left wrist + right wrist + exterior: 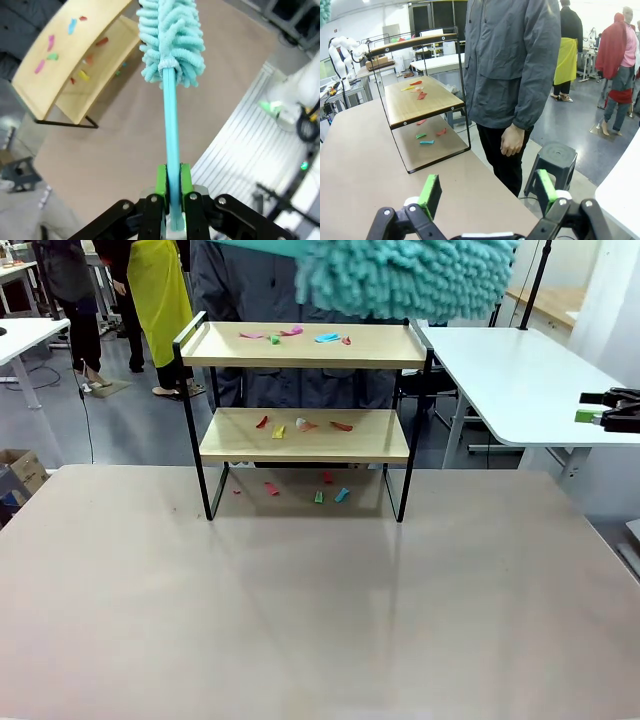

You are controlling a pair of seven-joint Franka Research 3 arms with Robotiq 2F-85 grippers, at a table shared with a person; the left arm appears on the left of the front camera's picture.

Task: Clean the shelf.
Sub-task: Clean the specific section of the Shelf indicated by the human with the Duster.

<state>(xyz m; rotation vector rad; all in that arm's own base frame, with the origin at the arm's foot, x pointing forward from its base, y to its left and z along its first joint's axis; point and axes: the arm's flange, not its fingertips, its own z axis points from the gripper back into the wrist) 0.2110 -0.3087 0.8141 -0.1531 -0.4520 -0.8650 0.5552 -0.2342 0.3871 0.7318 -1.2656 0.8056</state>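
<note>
The shelf [300,347] stands at the table's far middle, two light wooden boards in a thin black frame. Small coloured paper scraps [300,336] lie on the top board, on the lower board and on the table under it. A teal fluffy duster [400,275] hangs above the shelf's right end, apart from it. My left gripper [173,182] is shut on the duster's teal handle [171,125], with the duster head [170,40] pointing away toward the shelf [70,55]. My right gripper [487,192] is open and holds nothing; it hovers off the table's right side [592,407].
A person in a grey jacket [515,75] stands behind the shelf [420,102], hands down. A dark stool [552,160] is beside them. A white side table [520,380] sits at the right. The wide tabletop [300,610] in front of the shelf is bare.
</note>
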